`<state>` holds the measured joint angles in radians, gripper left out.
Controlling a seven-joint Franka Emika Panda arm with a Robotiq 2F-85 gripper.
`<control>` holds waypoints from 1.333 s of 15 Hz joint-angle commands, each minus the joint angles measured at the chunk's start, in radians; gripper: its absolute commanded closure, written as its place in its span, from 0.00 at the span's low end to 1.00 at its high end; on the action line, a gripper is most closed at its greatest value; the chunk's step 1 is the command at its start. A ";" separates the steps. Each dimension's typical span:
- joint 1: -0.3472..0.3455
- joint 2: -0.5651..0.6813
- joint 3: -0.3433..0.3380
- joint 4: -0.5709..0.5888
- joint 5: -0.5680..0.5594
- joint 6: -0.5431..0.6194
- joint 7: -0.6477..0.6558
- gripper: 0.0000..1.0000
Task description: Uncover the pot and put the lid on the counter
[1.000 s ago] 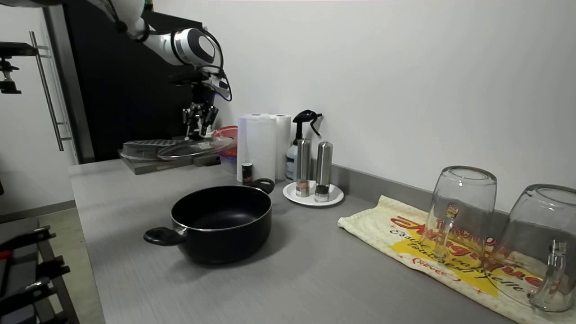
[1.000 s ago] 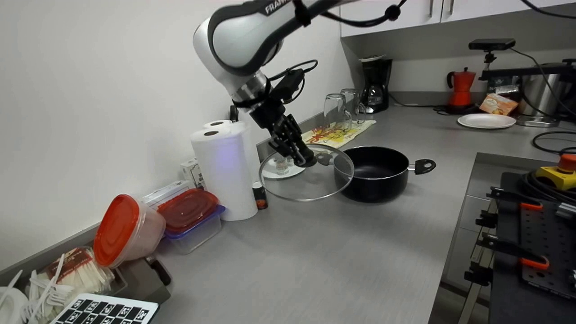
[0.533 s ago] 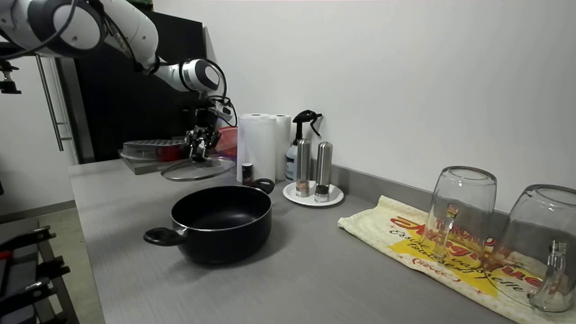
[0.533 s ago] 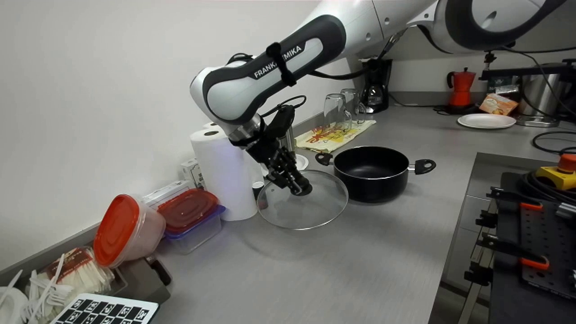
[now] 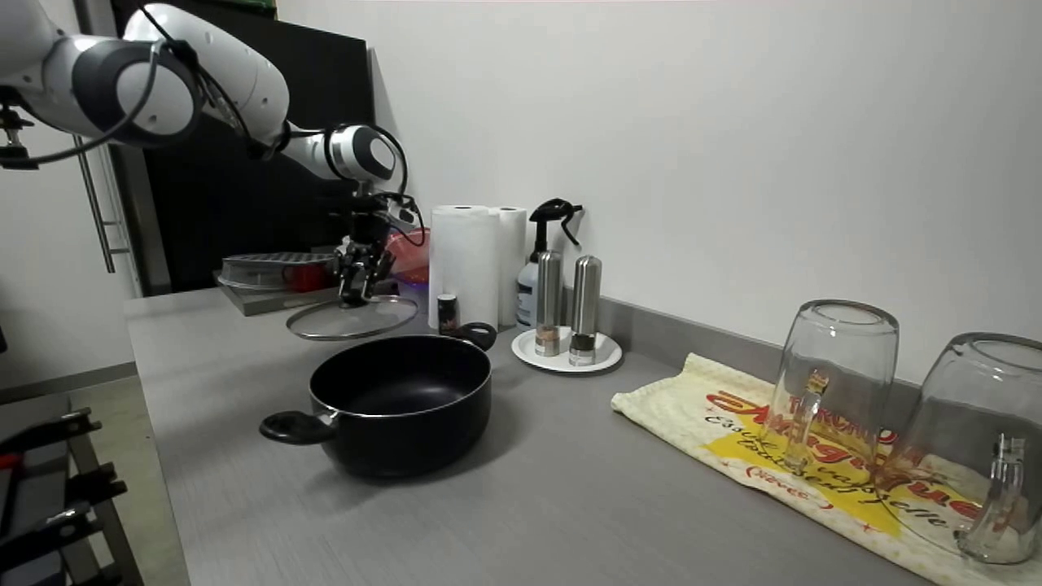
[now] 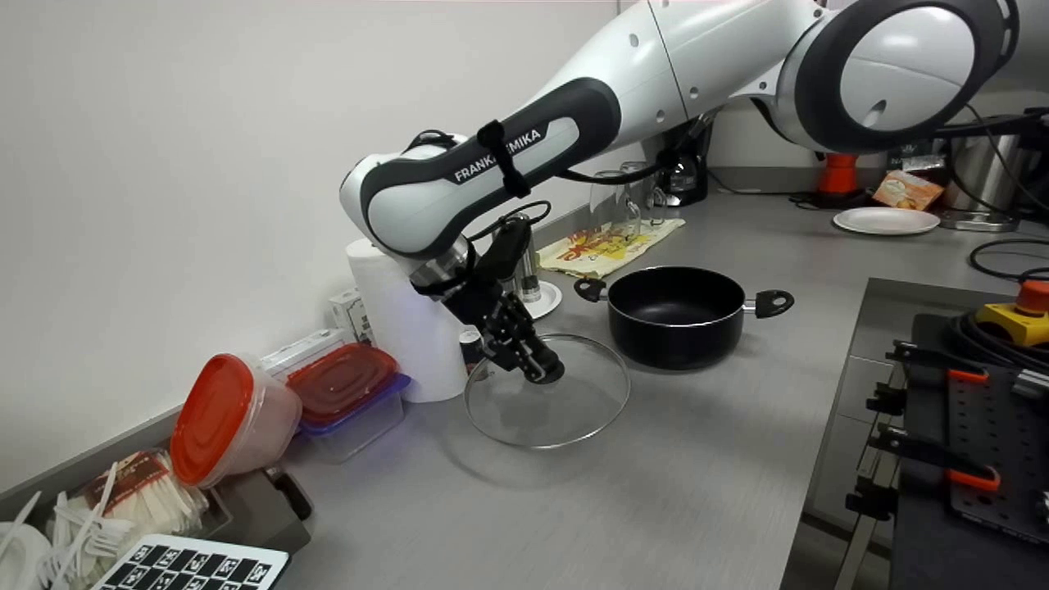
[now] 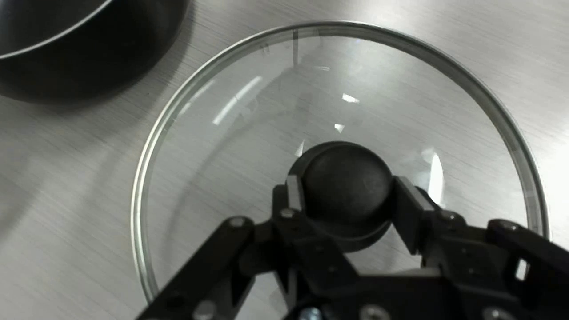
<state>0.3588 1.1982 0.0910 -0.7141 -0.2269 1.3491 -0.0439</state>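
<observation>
I have the gripper (image 7: 349, 193) pinched on the knob (image 7: 346, 175) of the lid (image 6: 569, 414). Below the gripper, the lid hangs over the counter (image 6: 656, 483); near the gripper stands the uncovered pot (image 6: 676, 332).

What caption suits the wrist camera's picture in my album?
A gripper holds a glass lid by its black knob, beside a black pot.

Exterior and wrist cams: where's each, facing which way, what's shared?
In an exterior view: camera near the glass mugs, facing along the counter toward pot and lid; robot arm and end effector show.
In an exterior view: camera near the food containers, facing roughly back toward the coffee maker; robot arm and end effector show.
Wrist view: on the wrist, looking down at the lid; only the end effector shows, fingers on the knob.
Both exterior views share pot, lid, glass mugs and robot arm.
</observation>
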 commanded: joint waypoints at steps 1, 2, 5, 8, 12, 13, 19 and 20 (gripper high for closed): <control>0.052 0.073 -0.014 0.110 0.006 -0.079 -0.031 0.75; 0.059 0.087 -0.015 0.122 0.012 -0.085 -0.015 0.75; 0.072 0.123 -0.012 0.163 0.036 -0.090 0.029 0.75; 0.071 0.152 -0.008 0.213 0.071 -0.089 0.074 0.75; 0.065 0.192 -0.009 0.280 0.121 -0.093 0.126 0.75; 0.065 0.202 -0.010 0.296 0.129 -0.093 0.135 0.75; 0.069 0.218 -0.035 0.268 0.130 -0.041 0.172 0.75; 0.068 0.218 -0.038 0.257 0.129 -0.034 0.177 0.75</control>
<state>0.4203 1.4194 0.0732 -0.4533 -0.1113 1.3168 0.1042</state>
